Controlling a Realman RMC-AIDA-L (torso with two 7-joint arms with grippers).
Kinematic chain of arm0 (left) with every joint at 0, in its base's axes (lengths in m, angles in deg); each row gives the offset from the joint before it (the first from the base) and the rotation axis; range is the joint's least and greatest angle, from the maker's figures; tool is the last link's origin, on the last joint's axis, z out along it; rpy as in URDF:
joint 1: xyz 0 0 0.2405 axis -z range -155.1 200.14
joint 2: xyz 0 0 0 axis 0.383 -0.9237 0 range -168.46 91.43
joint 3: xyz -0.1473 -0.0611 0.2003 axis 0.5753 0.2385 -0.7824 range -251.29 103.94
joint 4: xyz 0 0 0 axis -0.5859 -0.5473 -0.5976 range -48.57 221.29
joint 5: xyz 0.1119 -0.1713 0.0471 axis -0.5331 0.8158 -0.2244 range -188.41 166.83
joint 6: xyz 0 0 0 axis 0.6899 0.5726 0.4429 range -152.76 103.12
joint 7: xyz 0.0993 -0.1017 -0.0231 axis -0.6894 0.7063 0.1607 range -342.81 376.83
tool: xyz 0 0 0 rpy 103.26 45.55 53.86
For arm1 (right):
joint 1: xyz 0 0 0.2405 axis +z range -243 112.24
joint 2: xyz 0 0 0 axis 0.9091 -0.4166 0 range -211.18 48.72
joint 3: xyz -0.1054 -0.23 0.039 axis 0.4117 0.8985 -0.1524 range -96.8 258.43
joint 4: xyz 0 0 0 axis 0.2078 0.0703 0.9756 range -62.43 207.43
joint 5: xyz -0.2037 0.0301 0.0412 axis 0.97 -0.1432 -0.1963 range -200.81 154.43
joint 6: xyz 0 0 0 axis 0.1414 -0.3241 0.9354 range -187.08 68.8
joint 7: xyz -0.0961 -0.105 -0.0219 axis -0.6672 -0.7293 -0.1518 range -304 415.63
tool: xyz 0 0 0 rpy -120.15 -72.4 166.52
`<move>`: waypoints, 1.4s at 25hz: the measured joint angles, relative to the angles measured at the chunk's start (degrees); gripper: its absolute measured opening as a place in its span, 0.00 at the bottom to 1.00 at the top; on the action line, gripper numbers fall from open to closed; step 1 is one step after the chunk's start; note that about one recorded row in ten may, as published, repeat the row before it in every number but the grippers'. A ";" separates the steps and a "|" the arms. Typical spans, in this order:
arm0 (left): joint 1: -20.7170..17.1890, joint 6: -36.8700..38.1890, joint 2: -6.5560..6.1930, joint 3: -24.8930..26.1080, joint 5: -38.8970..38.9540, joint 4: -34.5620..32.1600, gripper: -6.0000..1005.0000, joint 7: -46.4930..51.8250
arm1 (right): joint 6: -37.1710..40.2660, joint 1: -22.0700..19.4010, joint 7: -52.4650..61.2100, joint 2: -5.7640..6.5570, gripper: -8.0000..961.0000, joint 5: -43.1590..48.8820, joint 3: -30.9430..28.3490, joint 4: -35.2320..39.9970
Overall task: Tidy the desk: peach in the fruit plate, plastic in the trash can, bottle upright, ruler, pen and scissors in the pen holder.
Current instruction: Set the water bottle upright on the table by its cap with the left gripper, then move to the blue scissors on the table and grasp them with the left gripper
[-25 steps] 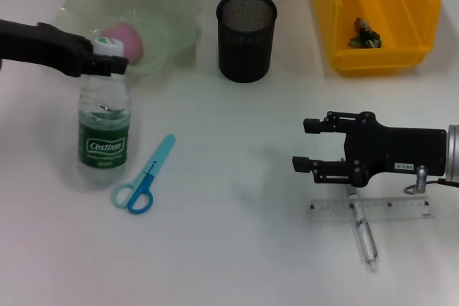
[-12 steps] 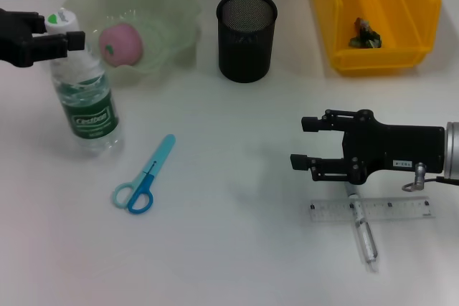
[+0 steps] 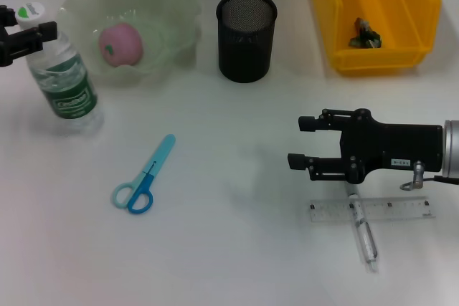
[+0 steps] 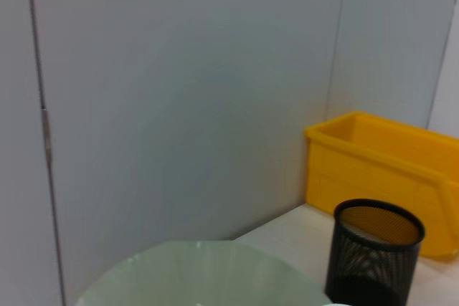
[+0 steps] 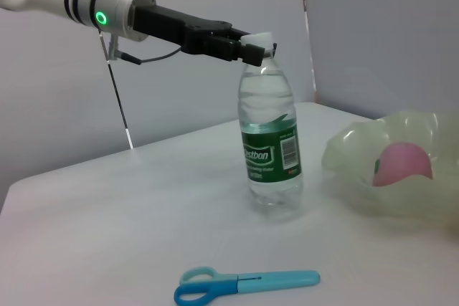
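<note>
My left gripper is shut on the neck of the clear bottle with the green label, at the table's far left. In the right wrist view the bottle hangs just above the table with the left gripper at its cap. The pink peach lies in the green plate. Blue scissors lie flat in front of the plate. My right gripper is open and empty, hovering just above the clear ruler and the pen that lies across it. The black mesh pen holder is empty.
A yellow bin at the back right holds a small scrap. The left wrist view shows the plate's rim, the pen holder, the bin and a grey wall behind.
My left gripper has carried the bottle to the left and farther back, past the plate's left side. The right gripper has hardly moved.
</note>
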 joint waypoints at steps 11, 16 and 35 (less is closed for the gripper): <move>-0.41 -4.95 1.18 0.05 0.28 1.09 0.45 -2.88 | 0.00 0.25 0.34 -0.22 0.76 0.00 0.00 0.00; -0.11 -7.47 1.80 -0.35 0.29 2.05 0.45 -2.92 | -0.05 0.36 0.46 -0.23 0.76 0.00 0.00 0.00; 0.37 -9.97 1.45 -0.30 2.45 5.55 0.49 -2.38 | -0.31 0.64 0.78 -0.05 0.76 0.00 0.00 0.01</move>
